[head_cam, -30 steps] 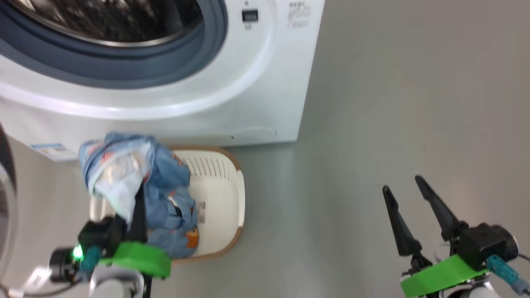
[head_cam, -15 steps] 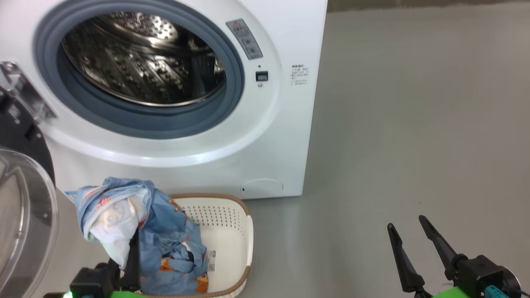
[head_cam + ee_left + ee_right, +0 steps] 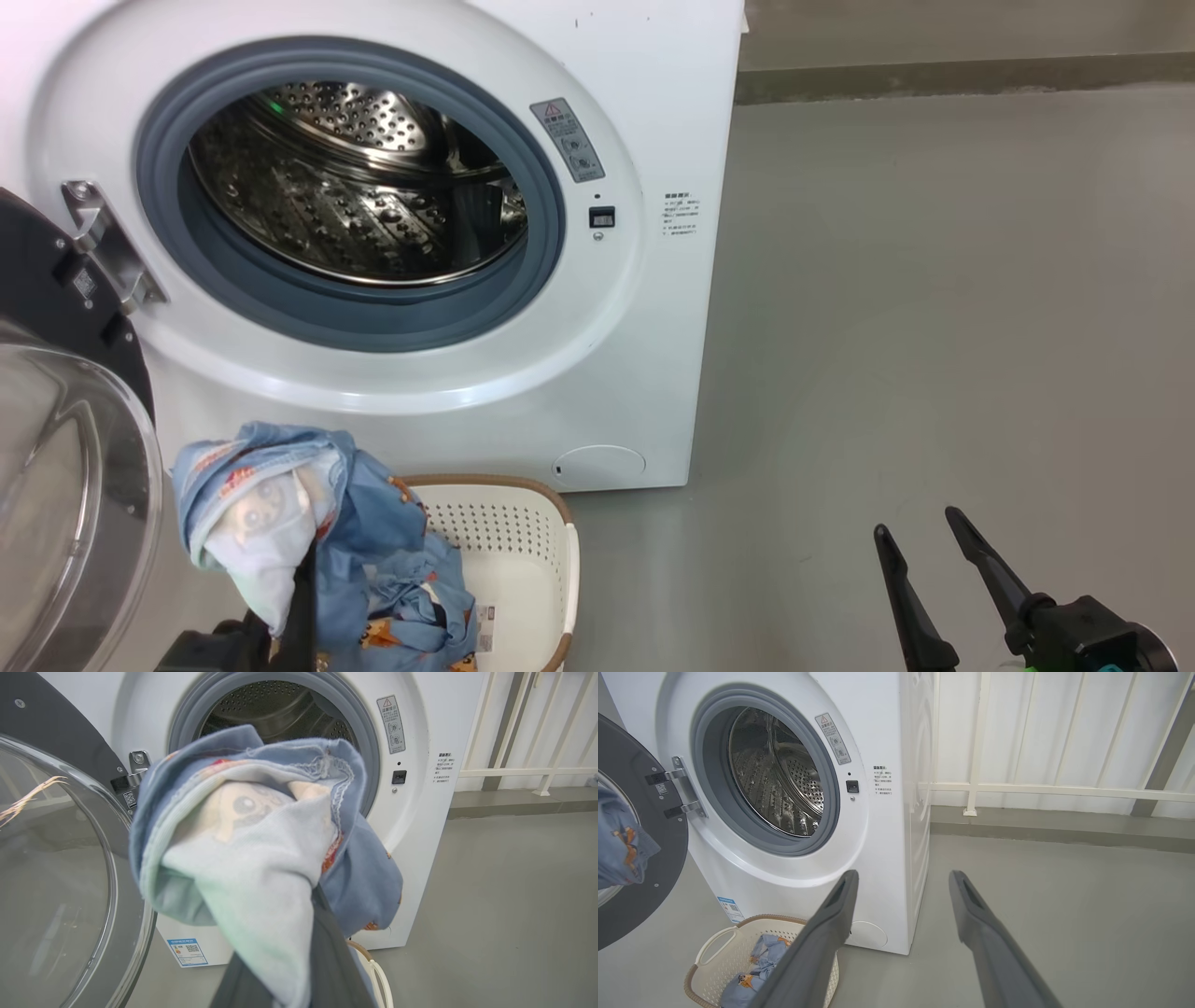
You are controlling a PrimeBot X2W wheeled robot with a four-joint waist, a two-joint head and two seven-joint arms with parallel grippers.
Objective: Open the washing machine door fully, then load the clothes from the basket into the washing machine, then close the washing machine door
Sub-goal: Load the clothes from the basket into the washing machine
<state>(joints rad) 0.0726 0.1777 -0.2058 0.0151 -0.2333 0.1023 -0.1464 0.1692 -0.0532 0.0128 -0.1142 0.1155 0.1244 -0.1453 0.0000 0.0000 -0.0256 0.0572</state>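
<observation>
The white washing machine (image 3: pixel 653 373) stands with its steel drum (image 3: pixel 355 196) exposed. Its door (image 3: pixel 56 467) hangs swung out at the left, black rim and clear glass bowl toward me. My left gripper (image 3: pixel 301 597) is shut on one light-blue garment (image 3: pixel 271 495), holding it bunched above the left end of the basket (image 3: pixel 551 560), white lining showing. In the left wrist view this garment (image 3: pixel 252 858) hangs before the drum opening. The other garment (image 3: pixel 752 975) lies in the basket (image 3: pixel 714 942). My right gripper (image 3: pixel 917 525) is open over the floor at the lower right, holding nothing.
Grey floor (image 3: pixel 934 327) stretches wide to the right of the machine. A white railing (image 3: pixel 1064 788) on a low kerb runs behind and beside it. The round service flap (image 3: pixel 597 464) sits low on the machine's front, just above the basket.
The head camera has tilted up, so the drum and the door's hinge have come into view. The left gripper still holds the garment above the basket. The right gripper stays open.
</observation>
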